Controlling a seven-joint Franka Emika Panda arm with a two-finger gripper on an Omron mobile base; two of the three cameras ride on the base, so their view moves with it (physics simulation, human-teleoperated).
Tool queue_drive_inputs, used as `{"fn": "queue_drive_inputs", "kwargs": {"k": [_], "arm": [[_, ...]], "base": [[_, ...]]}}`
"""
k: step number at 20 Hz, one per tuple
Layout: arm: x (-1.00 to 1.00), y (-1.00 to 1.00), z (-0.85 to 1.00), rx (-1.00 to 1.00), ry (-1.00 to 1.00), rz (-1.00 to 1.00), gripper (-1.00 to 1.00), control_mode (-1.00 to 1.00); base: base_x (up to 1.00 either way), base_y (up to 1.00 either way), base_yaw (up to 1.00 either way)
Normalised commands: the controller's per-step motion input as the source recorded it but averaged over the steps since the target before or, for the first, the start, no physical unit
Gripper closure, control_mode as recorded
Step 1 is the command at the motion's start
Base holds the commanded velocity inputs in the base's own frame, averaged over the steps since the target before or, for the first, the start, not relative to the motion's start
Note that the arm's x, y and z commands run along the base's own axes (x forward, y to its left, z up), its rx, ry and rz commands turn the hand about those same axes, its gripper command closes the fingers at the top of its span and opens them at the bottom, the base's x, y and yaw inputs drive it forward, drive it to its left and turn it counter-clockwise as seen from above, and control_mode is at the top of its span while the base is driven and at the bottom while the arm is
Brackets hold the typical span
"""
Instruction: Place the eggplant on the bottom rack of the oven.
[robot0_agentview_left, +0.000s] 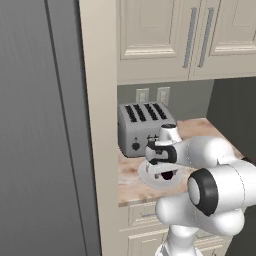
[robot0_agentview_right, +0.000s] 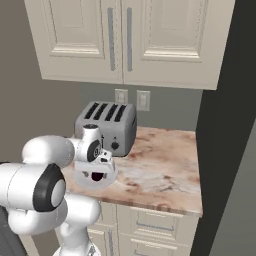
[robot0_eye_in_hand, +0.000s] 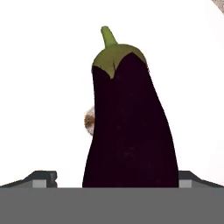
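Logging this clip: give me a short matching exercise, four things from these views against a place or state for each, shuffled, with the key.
Things:
1. eggplant
2. toaster
3. plate
4. gripper

Places or states:
A. at the back of the counter, below two wall outlets
B. white, on the counter in front of the toaster
C. lying on the plate, green stem pointing away from the hand
D. low over the plate, one fingertip on each side of the eggplant

Pairs: 1-C, 2-A, 3-B, 4-D
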Motion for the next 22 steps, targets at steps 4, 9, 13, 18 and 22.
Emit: {"fn": "queue_drive_inputs", "kwargs": {"k": [4, 9, 13, 18, 22], "arm": [[0.0, 0.0, -0.19, 0.01, 0.0, 0.0, 1.0, -1.0], [0.0, 0.0, -0.05, 0.0, 0.0, 0.0, 1.0, -1.0], [-0.11, -0.02, 0.35, 0.01, -0.02, 0.0, 1.0, -1.0], [-0.34, 0.05, 0.88, 0.01, -0.03, -0.02, 1.0, -1.0], [-0.69, 0.2, 1.0, 0.04, -0.08, -0.02, 1.0, -1.0]], "base": [[0.0, 0.0, 0.0], [0.0, 0.0, 0.0], [0.0, 0.0, 0.0], [0.0, 0.0, 0.0], [0.0, 0.0, 0.0]]}}
